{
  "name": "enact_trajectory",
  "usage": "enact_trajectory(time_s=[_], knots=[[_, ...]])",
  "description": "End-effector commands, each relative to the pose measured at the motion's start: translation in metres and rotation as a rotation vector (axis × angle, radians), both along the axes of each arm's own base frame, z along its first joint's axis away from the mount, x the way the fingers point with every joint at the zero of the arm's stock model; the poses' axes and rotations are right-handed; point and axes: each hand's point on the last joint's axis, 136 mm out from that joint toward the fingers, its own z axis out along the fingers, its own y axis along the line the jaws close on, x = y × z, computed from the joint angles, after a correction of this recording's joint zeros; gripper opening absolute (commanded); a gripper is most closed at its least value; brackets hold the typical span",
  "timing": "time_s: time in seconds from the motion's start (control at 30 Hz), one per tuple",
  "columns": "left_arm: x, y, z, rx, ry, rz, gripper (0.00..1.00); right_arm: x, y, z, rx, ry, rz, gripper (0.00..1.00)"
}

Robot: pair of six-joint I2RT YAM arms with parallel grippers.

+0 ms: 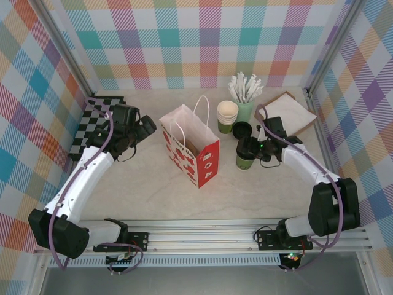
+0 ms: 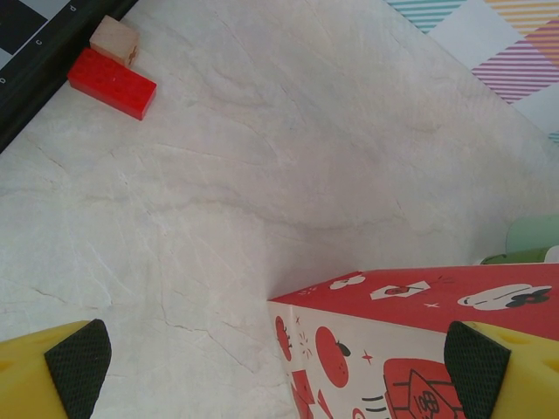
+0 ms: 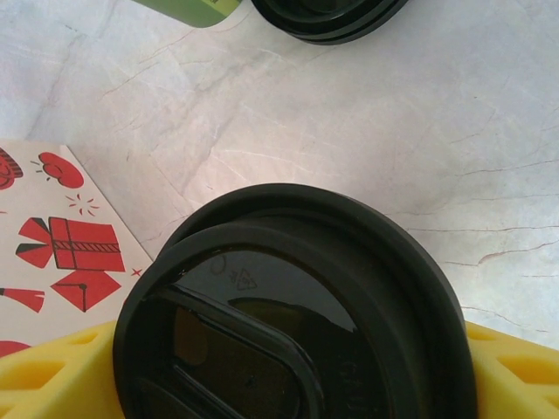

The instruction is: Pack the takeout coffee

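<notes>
takeout coffee (image 1: 244, 162): dark green cup with a black lid (image 3: 297, 297), on the right half of the bench (image 1: 153, 193), to the right of the red-and-white paper bag (image 1: 190, 150), near it but apart. right hand (image 1: 250, 149): opening around the cup, with one yellow finger (image 3: 52, 380) on each side under the lid's rim. whether the cup base rests on the bench cannot be told.

left hand (image 1: 146, 128): spread wide, holding nothing, positioned at the bag's left side. in the left wrist view the bag's bottom corner lies between the black pads (image 2: 79, 362); contact with the bag cannot be told.

brown cardboard carrier (image 1: 287, 112): lying flat at the far right corner. loose black lid (image 1: 241, 129): on the bench just behind the coffee cup. stack of cream cups (image 1: 227, 114) and stirrer holder (image 1: 247, 109): side by side behind the bag's right end. red block (image 2: 112, 83) and wooden block (image 2: 114, 39): touching each other, beside the checkered mat (image 1: 98, 123).
</notes>
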Motion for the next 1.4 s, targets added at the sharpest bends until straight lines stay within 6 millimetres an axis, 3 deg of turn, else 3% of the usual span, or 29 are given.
enact_trajectory(time_s=[0.0,0.27,0.4,0.73,0.97,1.37], knots=[[0.0,0.005,-0.003,-0.001,-0.001,0.011,1.0,-0.003,0.002,0.003,-0.012,-0.009,0.016,0.79],[-0.002,0.007,-0.001,0.019,-0.002,0.002,1.0,-0.009,0.005,0.004,-0.011,0.015,0.059,0.85],[-0.004,0.011,0.001,0.035,-0.007,0.017,1.0,-0.011,0.003,0.005,-0.042,0.024,0.087,1.0],[-0.008,0.021,0.007,0.063,-0.034,0.052,1.0,-0.025,-0.012,0.016,-0.199,0.207,0.025,1.0],[-0.011,0.024,0.005,0.076,-0.031,0.064,1.0,-0.019,-0.013,0.018,-0.269,0.263,-0.017,1.0],[-0.018,0.032,-0.005,0.117,-0.014,0.071,1.0,-0.015,0.005,0.014,-0.265,0.324,0.032,1.0]])
